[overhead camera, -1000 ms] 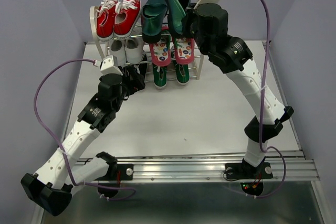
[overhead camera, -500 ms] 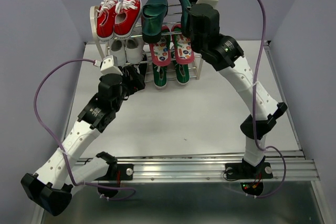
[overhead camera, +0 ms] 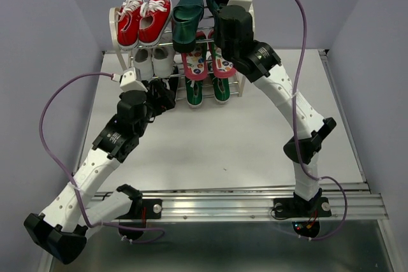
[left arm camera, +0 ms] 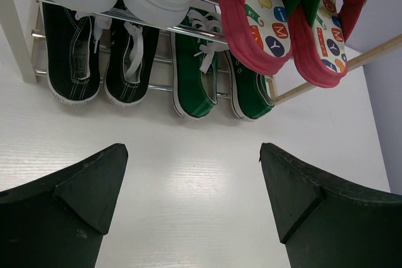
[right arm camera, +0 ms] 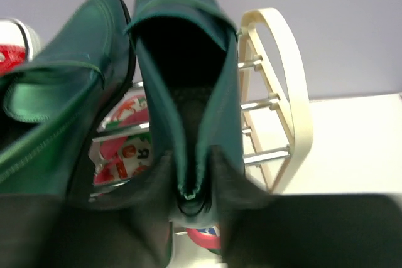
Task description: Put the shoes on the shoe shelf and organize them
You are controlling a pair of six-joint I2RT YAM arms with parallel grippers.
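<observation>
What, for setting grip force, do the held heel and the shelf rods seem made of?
The held heel looks like glossy leather or faux leather: smooth sheen, stitched rim. The shelf rods look like polished metal, perhaps chrome: bright highlights.

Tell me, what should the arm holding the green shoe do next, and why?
Probably finish opening to let go of it, then back away. The right gripper is opening to release the back of the green shoe, beside its mate at the top of the shelf; unclear whether it rests yet.
</observation>
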